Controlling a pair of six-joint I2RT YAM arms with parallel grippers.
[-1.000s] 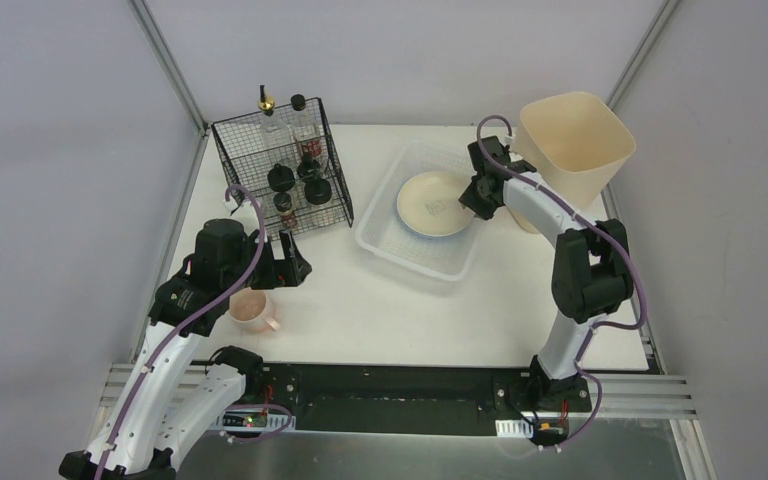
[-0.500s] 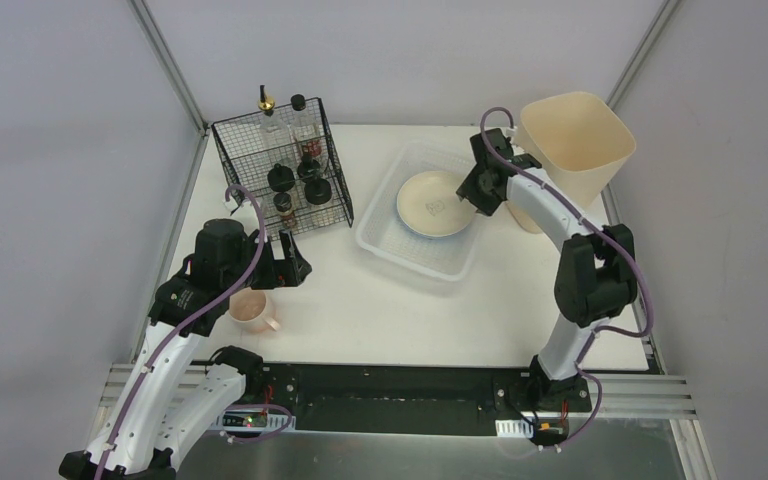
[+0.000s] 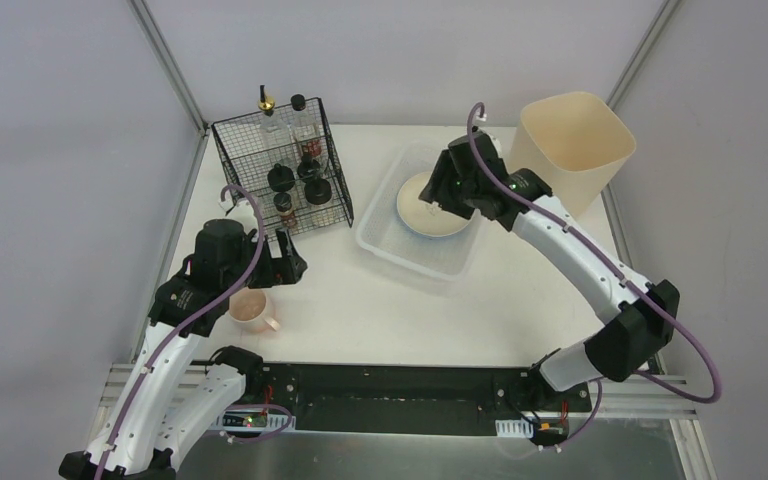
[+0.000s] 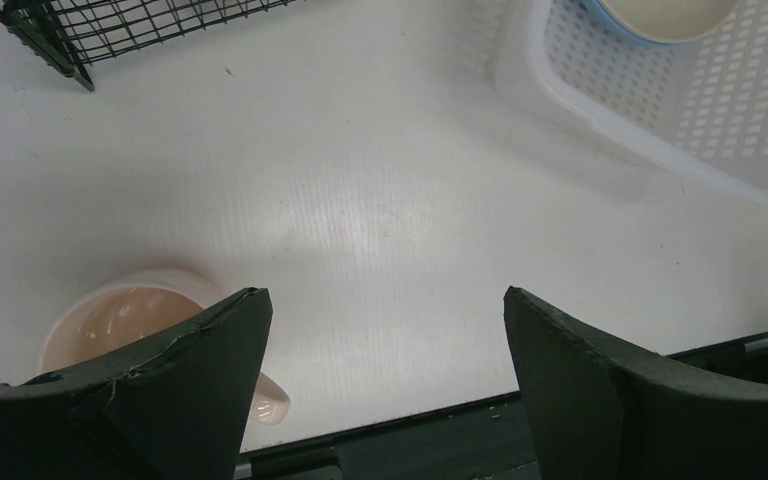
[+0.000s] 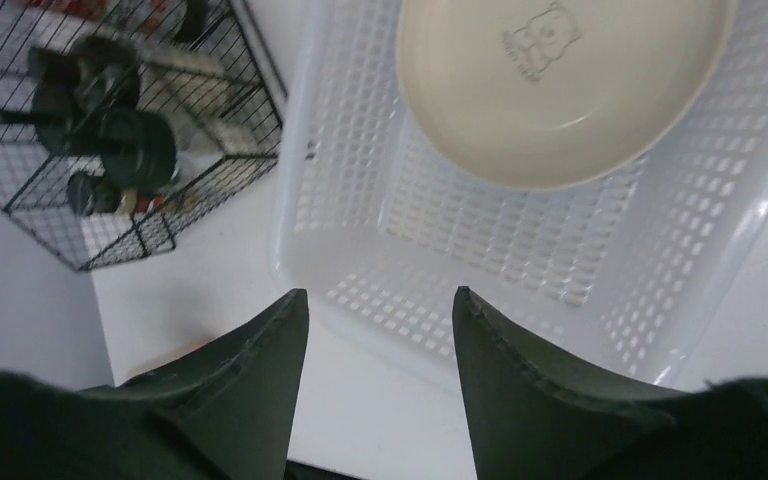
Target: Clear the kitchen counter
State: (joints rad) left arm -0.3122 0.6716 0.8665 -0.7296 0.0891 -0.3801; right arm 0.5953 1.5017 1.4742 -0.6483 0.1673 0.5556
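**Entry: loose mug on the counter, bearing from the left gripper**

**Item.** Pink mug (image 3: 250, 309), upright, mouth up. It stands on the kitchen counter (image 3: 390, 310) in the lower left of the overhead view, close to the near edge. Its handle sticks out toward the lower right of that view.

**Nearer arm.** The left. The left gripper (image 3: 290, 262) hangs just above and to the right of the mug in the overhead frame, near it but not touching. The right gripper (image 3: 438, 192) is well apart from the mug, in the upper middle of the frame.

**Bearing, left wrist view.** The mug (image 4: 125, 315) sits in the lower left of the frame, partly hidden behind the finger on that side. It lies outside the gap of the left gripper (image 4: 380, 300), which frames only bare counter. Judgement: the jaws must shift toward the frame's lower left to straddle the mug. The handle is the part to keep clear of.

**Left gripper, state.** Jaws spread wide, nothing between them.

**Right gripper, state.** In its own wrist view the right gripper (image 5: 378, 295) has its fingers apart and holds nothing. It hovers over the white perforated basket (image 5: 460, 220).

**Already stowed, by the look of it.**
- Cream plate (image 5: 560, 90), lying in the basket.
- Bottles and jars, in the black wire rack (image 3: 280, 175) at upper left.

**Also present.** Beige bin (image 3: 572, 140), upper right.

**Judged progress.** The mug is the only loose piece visible on the counter.
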